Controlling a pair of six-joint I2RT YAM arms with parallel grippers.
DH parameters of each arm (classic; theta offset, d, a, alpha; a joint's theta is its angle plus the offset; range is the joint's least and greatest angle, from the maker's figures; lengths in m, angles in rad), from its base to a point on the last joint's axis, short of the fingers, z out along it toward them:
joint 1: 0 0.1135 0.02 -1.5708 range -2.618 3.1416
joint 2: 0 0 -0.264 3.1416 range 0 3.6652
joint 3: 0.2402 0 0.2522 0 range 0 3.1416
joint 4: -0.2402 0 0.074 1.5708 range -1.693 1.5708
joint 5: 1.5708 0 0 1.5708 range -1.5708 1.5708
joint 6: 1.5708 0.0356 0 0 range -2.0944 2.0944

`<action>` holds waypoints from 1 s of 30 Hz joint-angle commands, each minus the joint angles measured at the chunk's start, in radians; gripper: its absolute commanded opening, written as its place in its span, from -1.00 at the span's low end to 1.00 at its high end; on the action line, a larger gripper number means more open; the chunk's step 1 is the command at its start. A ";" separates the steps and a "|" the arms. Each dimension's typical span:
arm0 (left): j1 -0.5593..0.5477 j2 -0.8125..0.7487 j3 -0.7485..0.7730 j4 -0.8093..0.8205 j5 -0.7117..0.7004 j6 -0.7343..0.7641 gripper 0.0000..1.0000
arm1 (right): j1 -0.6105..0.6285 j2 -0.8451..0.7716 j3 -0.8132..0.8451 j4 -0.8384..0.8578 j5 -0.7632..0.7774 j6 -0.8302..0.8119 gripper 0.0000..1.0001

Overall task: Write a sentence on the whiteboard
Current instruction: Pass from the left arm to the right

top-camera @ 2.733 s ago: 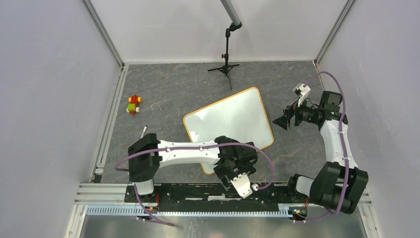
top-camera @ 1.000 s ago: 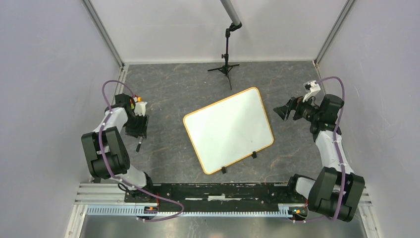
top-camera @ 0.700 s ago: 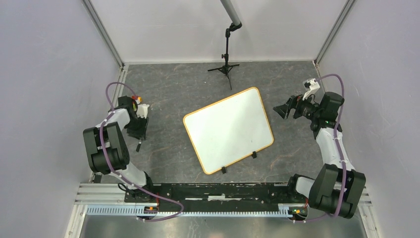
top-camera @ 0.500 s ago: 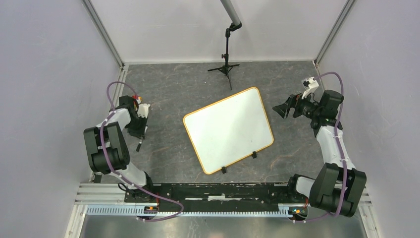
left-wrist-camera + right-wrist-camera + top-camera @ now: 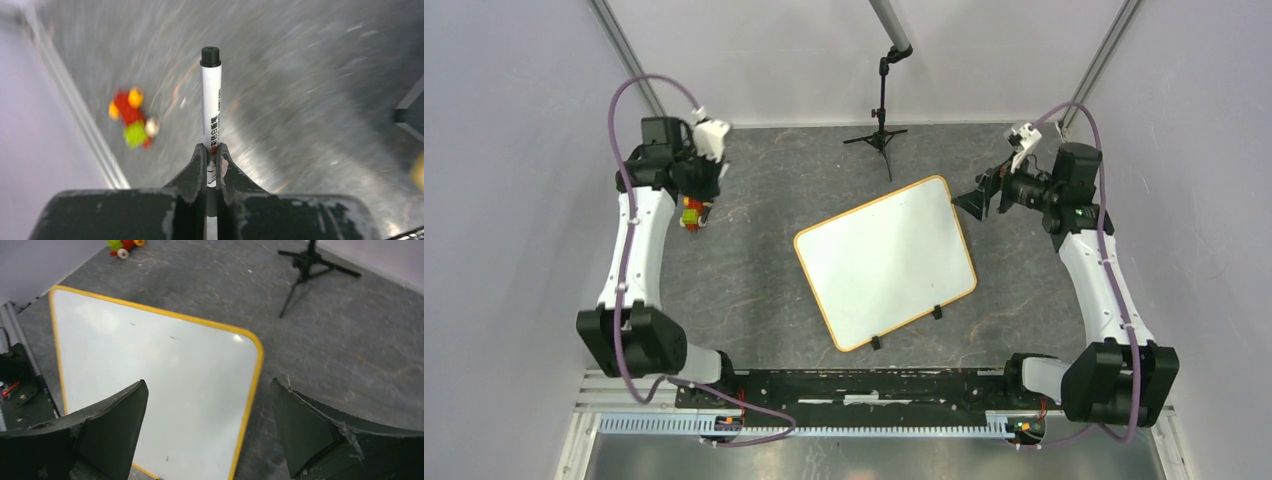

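Swung up off surface (image 5: pixel 754 280) since half a second back, now high over toy bricks (image 5: pixel 692 212) at far-left corner. Left fingers (image 5: pixel 204 152) pinched tight on marker (image 5: pixel 210 100). Right fingers (image 5: pixel 976 203) spread wide, nothing held, hovering by far-right corner of whiteboard (image 5: pixel 884 262). Board flat mid-surface, askew, blank — no sentence yet. Pick-up looks done; next — carry marker across, hand it to right fingers in mid-air.

I see the whiteboard (image 5: pixel 884 262) lying flat on the grey table (image 5: pixel 764 290), mid-workspace and turned askew. It has rounded corners, a thin yellow-orange rim and two black clip feet (image 5: pixel 876 343) on its near edge. My right wrist view shows a white face with faint specks.
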 commanded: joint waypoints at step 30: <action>-0.880 0.011 0.271 -0.134 0.070 -0.062 -0.95 | 0.559 0.085 0.106 0.307 0.058 0.445 0.15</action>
